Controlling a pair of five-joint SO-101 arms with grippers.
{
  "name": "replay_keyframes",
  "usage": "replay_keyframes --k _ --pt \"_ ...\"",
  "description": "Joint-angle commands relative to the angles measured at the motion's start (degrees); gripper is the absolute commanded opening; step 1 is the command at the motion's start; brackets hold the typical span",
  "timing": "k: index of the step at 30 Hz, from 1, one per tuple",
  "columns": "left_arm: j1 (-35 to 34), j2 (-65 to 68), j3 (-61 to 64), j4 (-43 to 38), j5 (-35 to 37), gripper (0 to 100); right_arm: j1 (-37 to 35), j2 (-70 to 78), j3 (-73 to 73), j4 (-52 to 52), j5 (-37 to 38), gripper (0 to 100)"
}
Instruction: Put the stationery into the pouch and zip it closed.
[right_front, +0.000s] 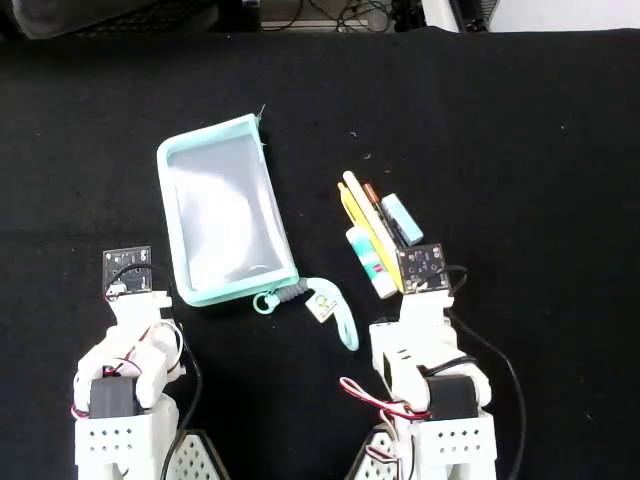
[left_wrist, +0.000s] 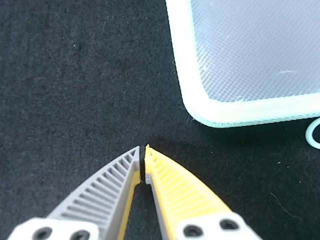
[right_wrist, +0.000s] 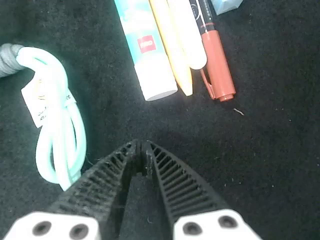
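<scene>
The left gripper (left_wrist: 145, 150) is clenched on nothing: its grey finger (left_wrist: 107, 190) and yellow finger (left_wrist: 185, 192) meet at the tips just above the black cloth of the desk (right_front: 520, 150), near the rounded front corner of the pouch (right_front: 225, 210) but not touching it. The right gripper (right_wrist: 145, 147) is likewise clamped tight and bare, its black fingers (right_wrist: 182, 187) pressed together close to the front ends of the stationery. The pouch lies flat, a little toward the left edge of the desk from the middle, its long side running from front to back and slightly askew; it has a mint-green border and a clear, mesh-backed face. I cannot tell whether its zip is open. From its front right corner a short grey coil (right_wrist: 7, 57) leads to a looped mint strap (right_wrist: 55, 135) with a small tag, which lies between the two arms. All the stationery is on the cloth outside the pouch, toward the right of the middle: a glue stick (right_wrist: 145, 50), a yellow pen (right_wrist: 172, 55), a cream pen (right_wrist: 187, 35) and a red-brown marker (right_wrist: 215, 60) lie side by side, touching or nearly so, with a pale blue eraser (right_front: 402, 217) just beside them on the side toward the right edge. Beyond the back edge of the desk are dark cables and a pale surface.
</scene>
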Motion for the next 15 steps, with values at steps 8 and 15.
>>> replay_keyframes --k 8,15 --pt "-0.7 -0.9 0.7 1.2 0.1 4 0.5 -3.9 -0.1 0.3 -0.5 1.5" --pt "-0.7 -0.9 0.7 1.2 0.1 4 -2.7 -3.9 -0.1 -0.3 -1.0 1.5"
